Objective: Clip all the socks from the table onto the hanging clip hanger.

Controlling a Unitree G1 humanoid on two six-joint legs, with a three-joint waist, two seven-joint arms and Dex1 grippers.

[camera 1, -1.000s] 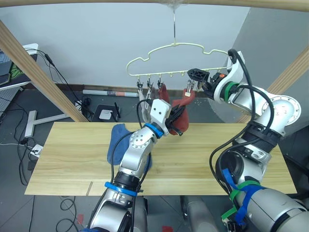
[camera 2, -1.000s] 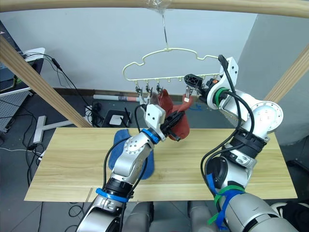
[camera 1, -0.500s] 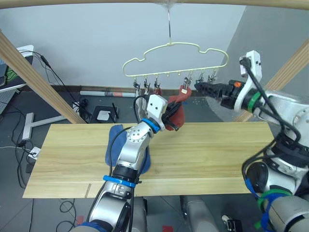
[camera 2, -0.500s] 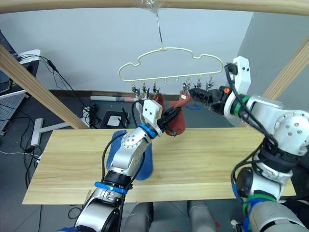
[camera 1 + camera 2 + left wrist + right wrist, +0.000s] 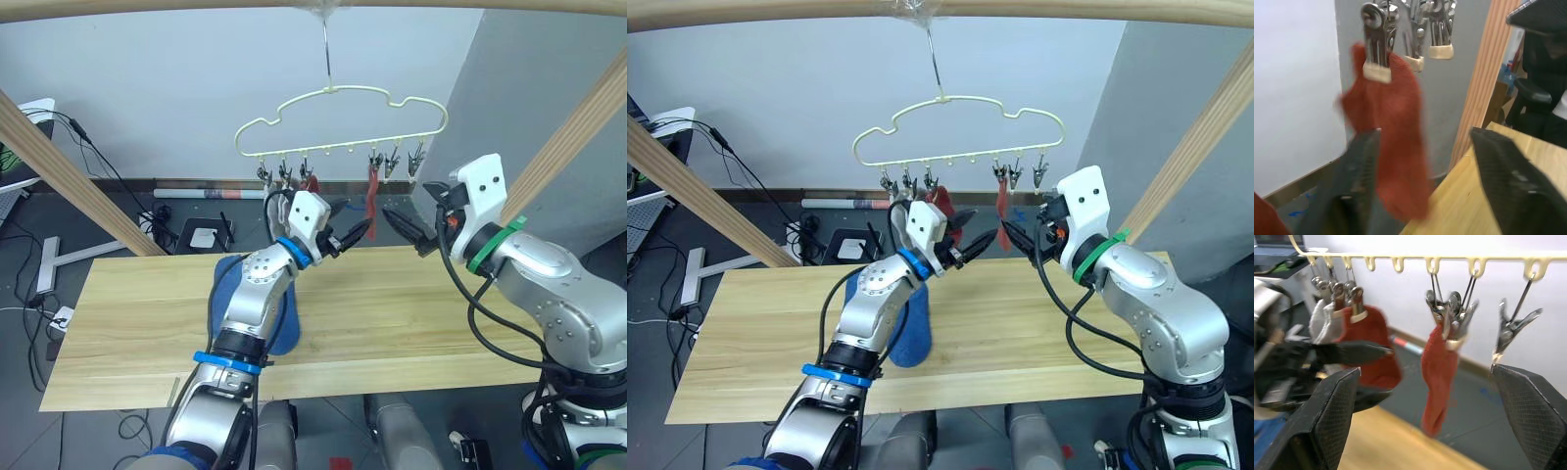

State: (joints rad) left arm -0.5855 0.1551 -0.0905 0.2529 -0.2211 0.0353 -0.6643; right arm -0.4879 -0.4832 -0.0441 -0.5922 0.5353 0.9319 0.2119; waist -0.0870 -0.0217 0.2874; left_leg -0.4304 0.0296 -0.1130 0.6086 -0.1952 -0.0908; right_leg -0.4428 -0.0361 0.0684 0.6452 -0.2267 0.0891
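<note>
A second ago a red sock was held up to the hanger [image 5: 343,119] by the left claw. Now it has been let go. The left claw [image 5: 355,233] is seen wide open with nothing in it, just under the clips. The right claw [image 5: 409,229] has been pulled back and is wide open and empty too.

Two red socks are now clipped on the hanger. One red sock [image 5: 1439,369] hangs from a clip near the middle. The other red sock [image 5: 1369,346] hangs further along, next to a pale sock [image 5: 1321,322]. So this sock looks done, and another one can be picked up.

A blue sock [image 5: 247,304] is left on the table [image 5: 421,313], but it is partly hidden by the left arm. It cannot be told if one blue sock or two lie there. The pale sock is blurry and half hidden. Another pale sock can be made out beside it.
</note>
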